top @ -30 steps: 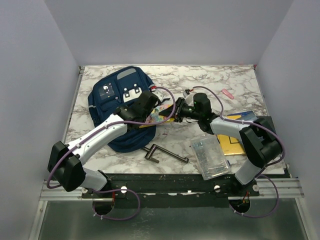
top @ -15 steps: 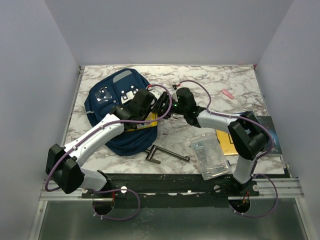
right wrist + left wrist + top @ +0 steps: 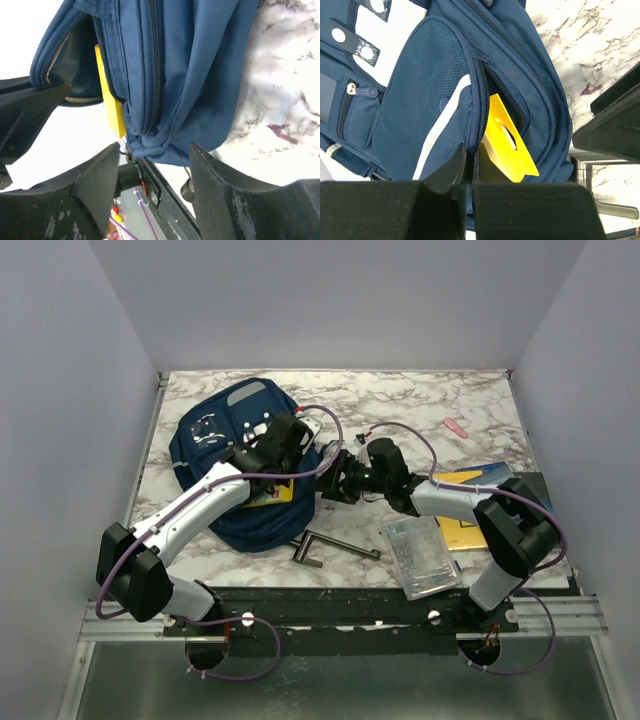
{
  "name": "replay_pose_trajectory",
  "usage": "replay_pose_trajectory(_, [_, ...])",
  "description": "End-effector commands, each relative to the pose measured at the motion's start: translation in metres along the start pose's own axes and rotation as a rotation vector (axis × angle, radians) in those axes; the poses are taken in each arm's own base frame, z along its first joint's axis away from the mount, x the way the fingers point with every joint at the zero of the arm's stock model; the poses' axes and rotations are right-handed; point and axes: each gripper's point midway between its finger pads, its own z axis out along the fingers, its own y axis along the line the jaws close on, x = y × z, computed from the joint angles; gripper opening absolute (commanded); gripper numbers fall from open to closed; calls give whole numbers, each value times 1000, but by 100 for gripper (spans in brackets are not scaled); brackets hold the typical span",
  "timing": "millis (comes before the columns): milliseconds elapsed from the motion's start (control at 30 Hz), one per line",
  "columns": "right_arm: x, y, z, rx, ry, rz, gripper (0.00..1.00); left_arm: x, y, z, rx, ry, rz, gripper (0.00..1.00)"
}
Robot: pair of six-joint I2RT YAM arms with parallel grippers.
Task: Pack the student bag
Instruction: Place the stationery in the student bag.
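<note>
Student bag (image 3: 195, 468), navy with grey trim, is laid on the left half of the marble table (image 3: 400, 405), partly under the left arm. Its zip edge is pinched between the almost closed fingers of the left gripper (image 3: 469, 152). A flat yellow item (image 3: 507, 142) is seen sticking out of the unzipped pocket. The right gripper (image 3: 154, 150) is held just beside the bag, fingers spread wide, with nothing gripped.

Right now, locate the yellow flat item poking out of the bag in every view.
Top external: yellow item, left of centre, against the student bag.
Left wrist: item at centre, sticking from the open pocket.
Right wrist: item's thin edge, upper left.
Shared landmark: the navy student bag around it.
</note>
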Motion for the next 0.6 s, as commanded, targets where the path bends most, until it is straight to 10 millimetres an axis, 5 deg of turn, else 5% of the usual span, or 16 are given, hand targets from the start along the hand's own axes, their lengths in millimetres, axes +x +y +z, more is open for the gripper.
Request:
replay_pose_trajectory(0, [12,23,-7,-101,25,-44,53,-28,-5,-7,43,-81,-45,0])
replay_pose_trajectory(67, [14,37,-7,-148,22,-44,44,-26,-6,-2,45,-65,-35,0])
replay_pose_trajectory(167, [13,48,1,-157,16,-73,43,-26,-11,1,66,-55,-31,0])
replay_pose_trajectory(567, [15,45,28,-142,61,-89,34,-25,-11,1,67,-52,-25,0])
